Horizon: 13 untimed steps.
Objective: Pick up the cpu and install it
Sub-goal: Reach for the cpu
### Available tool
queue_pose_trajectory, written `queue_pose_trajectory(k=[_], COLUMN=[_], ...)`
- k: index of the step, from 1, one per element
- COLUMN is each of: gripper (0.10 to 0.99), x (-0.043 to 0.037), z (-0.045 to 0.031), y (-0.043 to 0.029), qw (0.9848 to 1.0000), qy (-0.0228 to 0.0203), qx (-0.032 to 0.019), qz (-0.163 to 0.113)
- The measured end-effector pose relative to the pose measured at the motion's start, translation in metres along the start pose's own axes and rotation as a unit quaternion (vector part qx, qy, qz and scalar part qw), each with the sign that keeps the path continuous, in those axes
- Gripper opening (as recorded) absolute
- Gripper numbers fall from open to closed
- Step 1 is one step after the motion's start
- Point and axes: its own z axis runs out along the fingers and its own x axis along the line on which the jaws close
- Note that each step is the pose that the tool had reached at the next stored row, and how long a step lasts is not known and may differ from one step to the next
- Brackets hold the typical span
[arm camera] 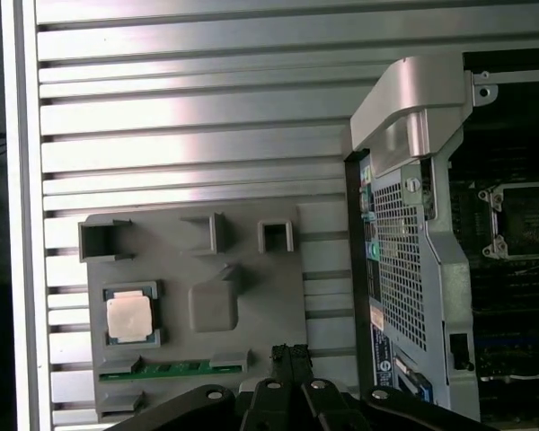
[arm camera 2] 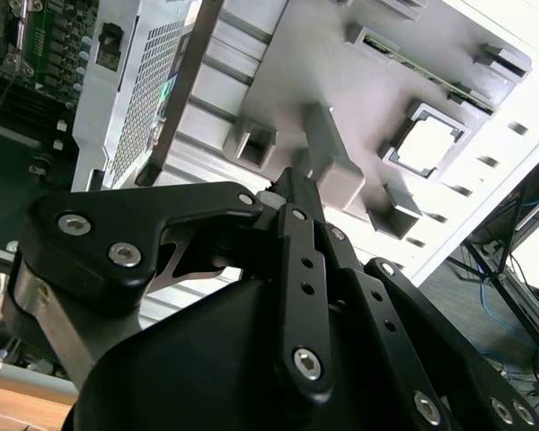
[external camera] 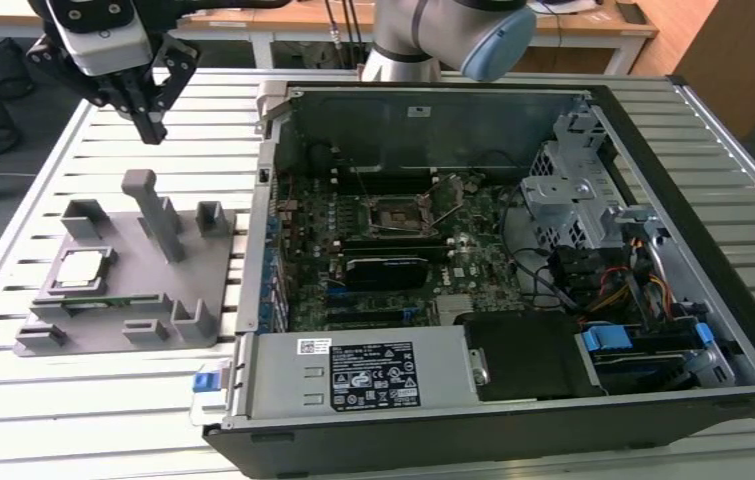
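Hand [external camera: 150,128], closed on nothing, hovers above gray holder [external camera: 150,285] whose recess keeps the cpu [external camera: 80,270] flat and steady for pickup.

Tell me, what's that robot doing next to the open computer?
The robot arm's gripper hangs above a grey holder on the table, beside the opened computer. Its fingers are shut and hold nothing. The cpu lies in the holder, not yet picked up. The socket on the computer's board looks empty, so nothing has been installed.
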Motion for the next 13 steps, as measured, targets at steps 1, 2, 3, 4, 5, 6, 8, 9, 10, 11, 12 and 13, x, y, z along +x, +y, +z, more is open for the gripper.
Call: queue_pose_trajectory(k=[1,2,3,4,5,6,8,9,10,11,12,13], gripper=[0.106,0.106,0.106,0.106,0.106,0.106,0.106,0.106,0.106,0.106,0.106,0.106], x=[0.0010,0.0020,0.0029,0.0039,0.0047,0.0056,0.0073,0.0080,0.0088,0.0099,0.0108,0.0122], z=[0.0001,0.0002,0.0002,0.0003,0.0004,0.0005,0.0007,0.0008,0.0009,0.0010,0.0012,0.0014], y=[-0.0001,-0.0002,-0.0002,-0.0003,-0.0004,-0.0005,-0.0006,-0.0006,-0.0007,-0.0008,-0.0009,-0.0010], qw=[1.0000,1.0000,1.0000,1.0000,1.0000,1.0000,1.0000,1.0000,1.0000,1.0000,1.0000,1.0000], qy=[0.0001,0.0001,0.0002,0.0003,0.0003,0.0004,0.0005,0.0006,0.0007,0.0009,0.0010,0.0010], qx=[0.0000,0.0000,0.0000,0.0000,0.0000,0.0000,0.0000,0.0000,0.0001,0.0001,0.0001,0.0001], qz=[0.000,0.000,0.000,0.000,0.000,0.000,0.000,0.000,0.000,0.000,0.000,0.000])
